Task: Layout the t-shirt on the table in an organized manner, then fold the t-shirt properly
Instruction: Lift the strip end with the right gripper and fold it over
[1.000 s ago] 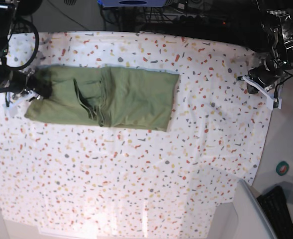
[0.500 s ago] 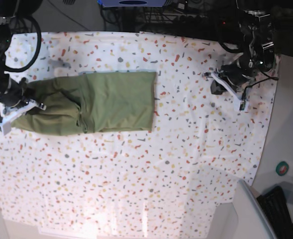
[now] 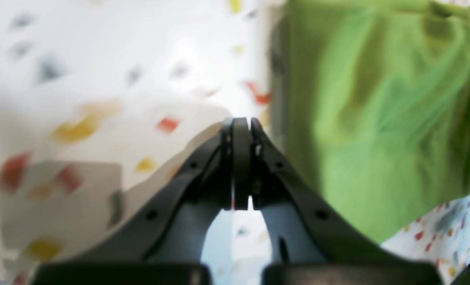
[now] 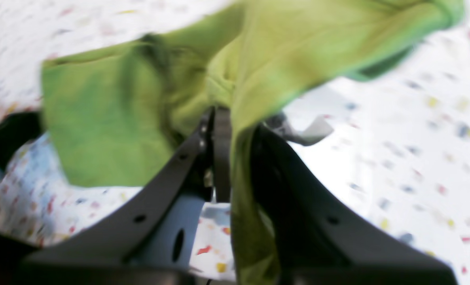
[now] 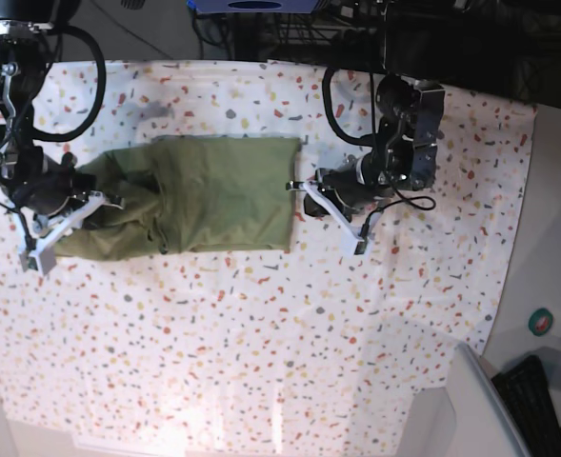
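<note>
The olive-green t-shirt [image 5: 213, 195] lies folded in a rough rectangle on the left half of the speckled table [image 5: 290, 324]; its left end is bunched. My right gripper [image 5: 80, 211] is shut on that bunched left end; in the right wrist view green fabric [image 4: 140, 118] runs between the closed fingers [image 4: 221, 130]. My left gripper [image 5: 309, 202] is shut and empty, just beyond the shirt's right edge. In the left wrist view its closed fingers [image 3: 241, 150] are down at the table cloth [image 3: 100, 79], with the shirt [image 3: 377, 118] to their right.
A grey bin [image 5: 470, 400] and a black keyboard [image 5: 532, 405] sit at the lower right. A small teal round object [image 5: 541, 322] lies beyond the table's right edge. Dark equipment and cables [image 5: 290, 24] line the far edge.
My left arm has swung left across the table to the shirt's right edge. My right gripper pulled the shirt leftward, then lifted its left end.
</note>
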Action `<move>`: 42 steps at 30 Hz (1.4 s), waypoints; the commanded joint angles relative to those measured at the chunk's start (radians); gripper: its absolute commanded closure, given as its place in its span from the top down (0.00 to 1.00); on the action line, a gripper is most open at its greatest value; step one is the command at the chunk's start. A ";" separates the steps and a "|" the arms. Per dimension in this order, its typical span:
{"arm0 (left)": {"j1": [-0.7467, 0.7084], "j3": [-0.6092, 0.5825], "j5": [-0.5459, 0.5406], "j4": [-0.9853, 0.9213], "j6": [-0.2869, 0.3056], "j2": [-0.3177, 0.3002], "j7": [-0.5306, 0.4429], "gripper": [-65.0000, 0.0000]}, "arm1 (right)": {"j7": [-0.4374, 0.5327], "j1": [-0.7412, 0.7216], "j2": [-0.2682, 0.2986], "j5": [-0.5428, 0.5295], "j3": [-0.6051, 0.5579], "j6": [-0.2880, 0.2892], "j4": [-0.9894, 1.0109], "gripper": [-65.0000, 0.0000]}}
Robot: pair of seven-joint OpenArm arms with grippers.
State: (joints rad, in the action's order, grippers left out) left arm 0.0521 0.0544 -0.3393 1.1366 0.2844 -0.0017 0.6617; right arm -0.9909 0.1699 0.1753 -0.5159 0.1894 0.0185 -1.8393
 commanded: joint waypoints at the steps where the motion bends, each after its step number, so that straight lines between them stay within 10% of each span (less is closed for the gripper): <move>1: 0.016 -0.001 0.007 0.004 -0.001 0.010 -0.003 0.00 | 0.016 -0.008 0.007 -0.002 -0.015 -0.035 -0.020 0.00; 22: 0.005 -0.004 0.009 0.001 -0.001 0.022 0.000 0.00 | 0.025 -0.128 0.005 -0.002 -0.589 -0.477 -0.055 0.00; 42: 0.007 -0.095 0.007 0.007 -0.001 0.013 -0.001 0.00 | 0.027 -0.274 -0.044 -0.003 -0.753 -0.483 0.094 0.00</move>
State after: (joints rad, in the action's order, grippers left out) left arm 0.0494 -0.0406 -0.3370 1.1301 0.2852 0.0135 0.6579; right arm -0.9730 -0.0895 0.1390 -0.5140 -0.5671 -0.4644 -1.7317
